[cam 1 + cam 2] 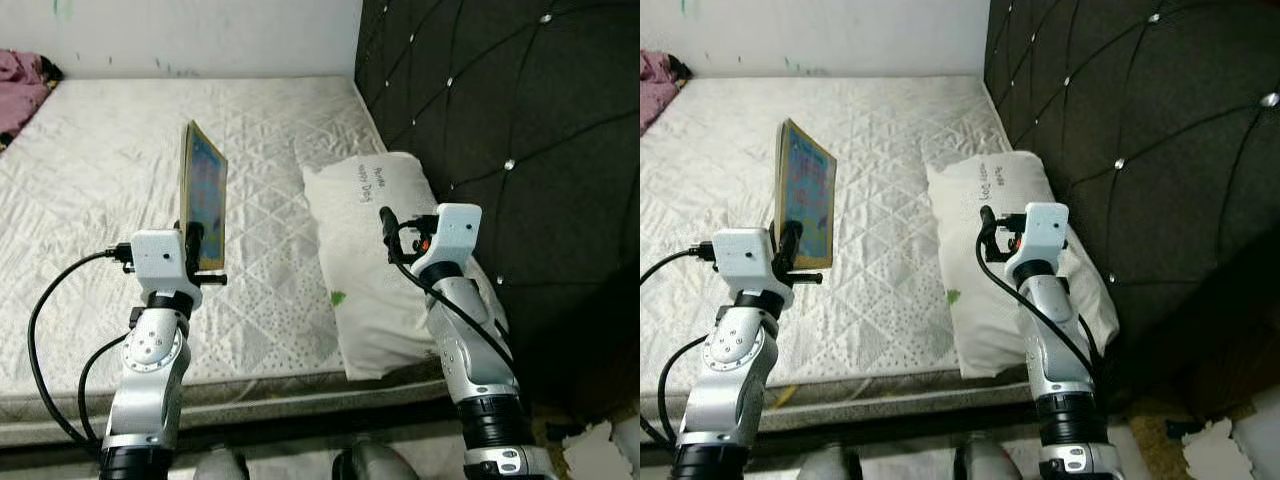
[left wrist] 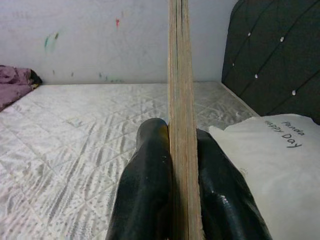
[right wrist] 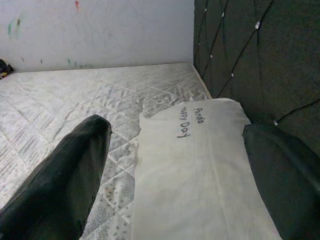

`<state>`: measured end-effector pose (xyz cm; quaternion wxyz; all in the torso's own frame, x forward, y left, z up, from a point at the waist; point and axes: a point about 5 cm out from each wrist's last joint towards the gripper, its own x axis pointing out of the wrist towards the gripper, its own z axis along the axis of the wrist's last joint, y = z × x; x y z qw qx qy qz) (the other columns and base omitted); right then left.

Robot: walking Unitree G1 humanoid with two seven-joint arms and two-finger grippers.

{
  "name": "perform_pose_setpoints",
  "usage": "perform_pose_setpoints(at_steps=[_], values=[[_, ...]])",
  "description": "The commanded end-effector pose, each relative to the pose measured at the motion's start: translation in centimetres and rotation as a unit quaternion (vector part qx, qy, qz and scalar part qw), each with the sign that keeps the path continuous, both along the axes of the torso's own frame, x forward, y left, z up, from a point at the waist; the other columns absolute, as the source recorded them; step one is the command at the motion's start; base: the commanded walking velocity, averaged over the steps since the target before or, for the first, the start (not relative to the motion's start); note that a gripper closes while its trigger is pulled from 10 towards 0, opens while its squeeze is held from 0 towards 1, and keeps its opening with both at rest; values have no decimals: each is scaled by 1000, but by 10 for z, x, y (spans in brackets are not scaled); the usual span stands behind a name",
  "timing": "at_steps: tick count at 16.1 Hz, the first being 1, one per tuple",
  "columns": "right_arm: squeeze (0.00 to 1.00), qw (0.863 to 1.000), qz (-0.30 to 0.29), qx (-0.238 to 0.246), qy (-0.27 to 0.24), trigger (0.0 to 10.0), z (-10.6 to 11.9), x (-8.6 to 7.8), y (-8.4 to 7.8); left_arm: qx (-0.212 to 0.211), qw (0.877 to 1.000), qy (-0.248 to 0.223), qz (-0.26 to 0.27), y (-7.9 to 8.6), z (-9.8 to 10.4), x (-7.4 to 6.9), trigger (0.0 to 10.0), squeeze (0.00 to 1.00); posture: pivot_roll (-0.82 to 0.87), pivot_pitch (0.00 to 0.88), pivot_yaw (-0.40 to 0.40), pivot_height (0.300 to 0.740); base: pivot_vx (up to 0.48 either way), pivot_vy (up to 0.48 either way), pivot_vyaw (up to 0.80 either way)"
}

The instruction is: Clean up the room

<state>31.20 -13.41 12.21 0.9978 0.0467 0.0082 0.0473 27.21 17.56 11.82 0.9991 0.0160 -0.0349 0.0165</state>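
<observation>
My left gripper (image 1: 196,242) is shut on a thin picture book (image 1: 204,192) with a colourful cover. It holds the book upright by its lower edge, above the bed. In the left wrist view the book's tan edge (image 2: 179,100) runs straight up between the two black fingers (image 2: 146,180). My right gripper (image 3: 176,129) is open and hovers just above a white pillow (image 1: 372,270) printed "Panda Happy Day". The pillow lies at the bed's right side against the headboard. Nothing is between the right fingers (image 3: 65,175).
The bed has a white quilted mattress (image 1: 100,160), and its front edge is close before me. A dark tufted headboard (image 1: 500,120) stands along the right. A purple cloth (image 1: 20,90) lies at the far left corner. White scraps (image 1: 600,445) lie on the floor at lower right.
</observation>
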Motion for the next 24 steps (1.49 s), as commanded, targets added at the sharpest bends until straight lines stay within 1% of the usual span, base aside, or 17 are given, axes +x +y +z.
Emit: perform_pose_setpoints(at_steps=[1, 2, 14, 23, 24], values=[[0, 1000, 3, 1, -3, 10000, 2, 1, 0, 2, 1000, -13, 0, -1, 5, 2, 10000, 0, -80, 0, -16, 630, 0, 0, 0], [0, 1000, 3, 1, -3, 10000, 2, 1, 0, 2, 1000, -14, 0, -1, 5, 2, 10000, 0, -80, 0, -16, 625, 0, 0, 0], [0, 1000, 15, -2, 1, 10000, 0, 4, 3, -6, 1000, -25, -1, 0, 7, 1, 10000, 0, -73, 0, -28, 625, 0, 0, 0], [0, 1000, 21, -6, -2, 10000, 0, 4, 3, -11, 1000, -24, -8, -2, 6, 1, 10000, 0, -77, 0, -29, 625, 317, 0, 0], [0, 1000, 21, -6, -2, 10000, 0, 4, 3, -11, 1000, -21, -7, -2, 6, 2, 10000, 0, -77, 0, -29, 625, 0, 0, 0]])
